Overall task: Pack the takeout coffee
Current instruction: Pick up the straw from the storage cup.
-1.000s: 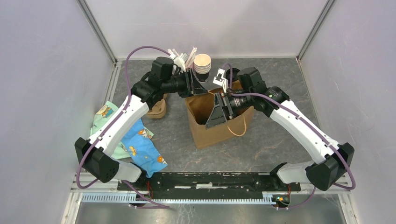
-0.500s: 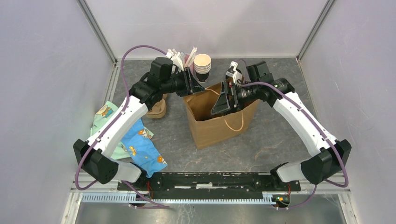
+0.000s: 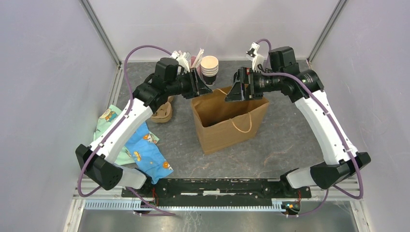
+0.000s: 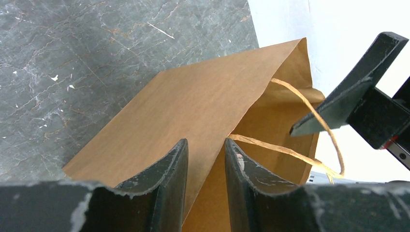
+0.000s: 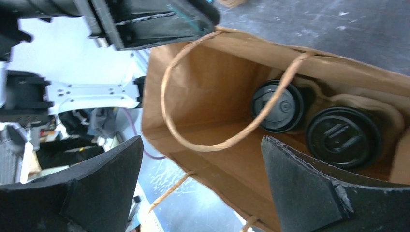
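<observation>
The brown paper bag (image 3: 229, 121) stands open in the middle of the table. In the right wrist view two black-lidded takeout coffee cups stand side by side on its floor, one (image 5: 277, 105) to the left of the other (image 5: 344, 137). My left gripper (image 3: 203, 89) is partly open around the bag's far left rim; the paper wall (image 4: 203, 111) runs between its fingers (image 4: 181, 154). My right gripper (image 3: 237, 92) is open and empty, above the bag's far edge, its jaws wide apart (image 5: 202, 140). One of the bag's handles (image 5: 193, 96) loops across the opening.
A stack of lidless cream-rimmed cups (image 3: 210, 67) and a holder of stirrers (image 3: 188, 59) stand behind the bag. A small brown object (image 3: 162, 113) lies to its left. Patterned cloths (image 3: 140, 147) lie at the near left. Walls enclose the table.
My right gripper has risen out of the bag and drawn back toward the far right, open and empty. My left gripper has stayed loosely around the bag's rim.
</observation>
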